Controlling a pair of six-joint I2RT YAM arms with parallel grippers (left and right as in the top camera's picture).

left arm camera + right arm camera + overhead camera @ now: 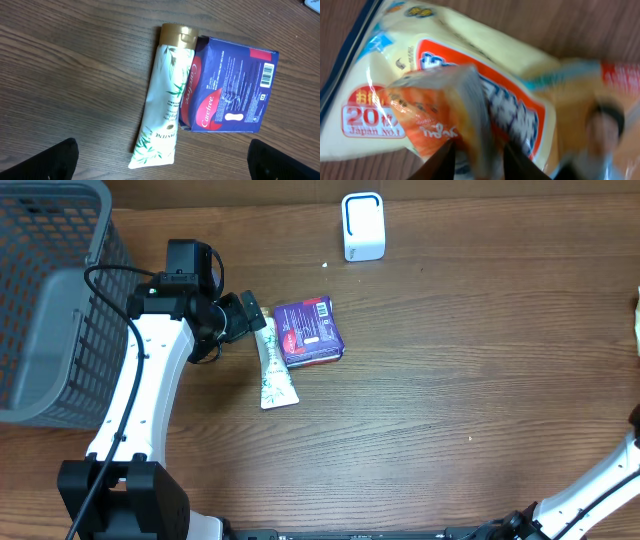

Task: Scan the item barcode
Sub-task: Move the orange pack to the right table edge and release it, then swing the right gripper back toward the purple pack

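Note:
A white Pantene tube (271, 365) (167, 97) with a gold cap lies beside a purple Carefree pack (309, 331) (230, 90), whose barcode (268, 74) faces up. My left gripper (252, 311) (162, 167) hovers open near the tube's capped end, its fingers (55, 160) wide apart and touching nothing. In the right wrist view my right gripper (480, 160) has its fingers apart, one on each side of a blurred orange snack packet (435, 112) above a large yellow bag (485, 65). The white scanner (362, 226) stands at the back.
A grey wire basket (50, 290) fills the left side of the table. The right arm's white link (600, 480) enters at the lower right corner, its gripper outside the overhead view. A pale edge of something (636, 315) shows at the right border.

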